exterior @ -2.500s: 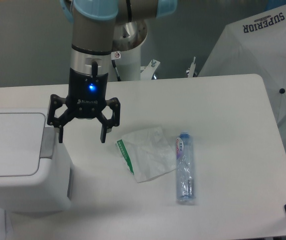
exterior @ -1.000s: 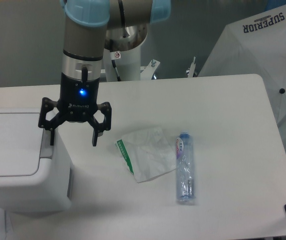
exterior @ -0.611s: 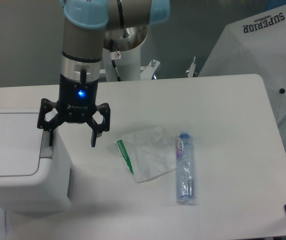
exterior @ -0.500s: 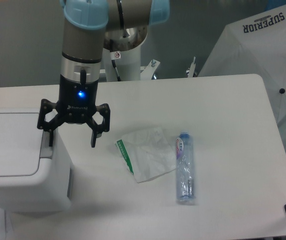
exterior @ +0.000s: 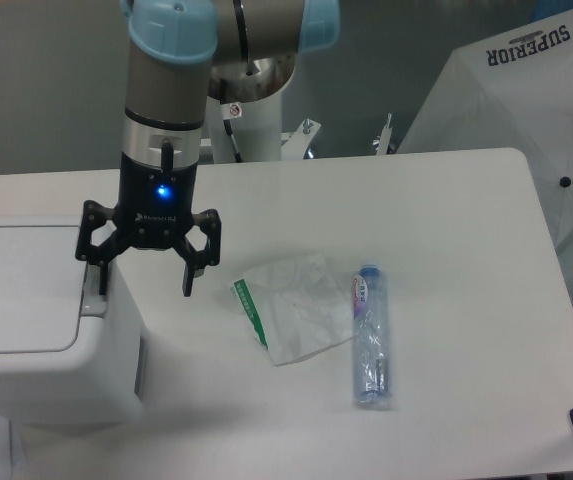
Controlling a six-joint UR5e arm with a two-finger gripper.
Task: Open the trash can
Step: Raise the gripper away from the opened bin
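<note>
One finger of our gripper point(exterior: 143, 282), its jaws spread wide and empty, hangs over the grey button strip point(exterior: 94, 291) running top-to-bottom along the right edge of the trash can point(exterior: 36, 330) at lower left.

Grey arm, light-blue joint caps, silver wrist band; black two-finger hand point(exterior: 143, 280), blue LED.

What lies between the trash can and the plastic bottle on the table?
A crumpled white wrapper lies between the trash can and bottle; the end effector hangs near the can.
</note>
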